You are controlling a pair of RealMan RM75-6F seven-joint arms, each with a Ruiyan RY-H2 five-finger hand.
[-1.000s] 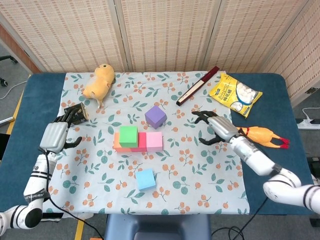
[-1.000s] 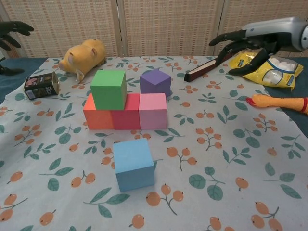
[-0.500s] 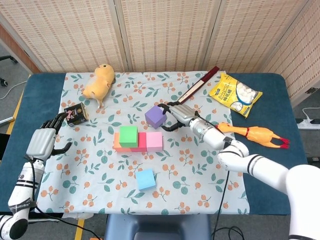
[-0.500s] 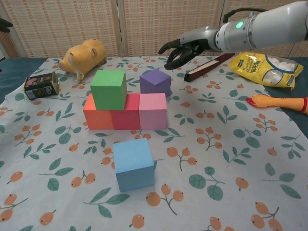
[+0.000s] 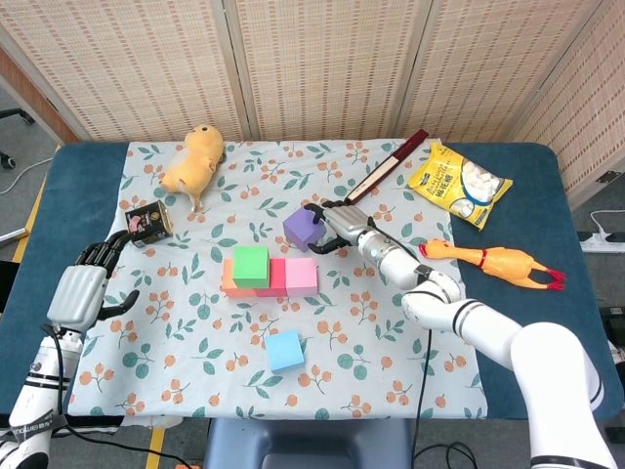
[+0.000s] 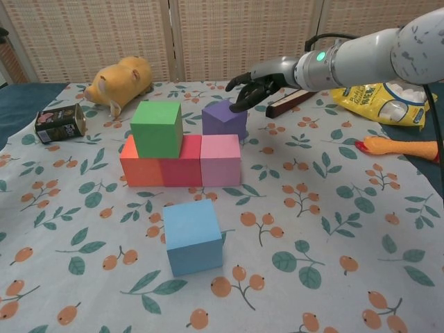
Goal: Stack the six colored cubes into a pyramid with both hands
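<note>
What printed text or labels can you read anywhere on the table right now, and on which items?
Yellow snack bag: dark printed characters on the front, too small to read.
Small dark can: a label with pale markings, too blurred to read.
The cubes, including the purple cube, show no text.

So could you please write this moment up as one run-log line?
right hand: at purple cube, grip unclear | left hand: idle, empty | green cube: on base row | blue cube: loose in front

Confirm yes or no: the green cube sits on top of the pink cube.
No. The green cube rests on the orange cube and red cube at the row's left, while the pink cube carries nothing.
</note>
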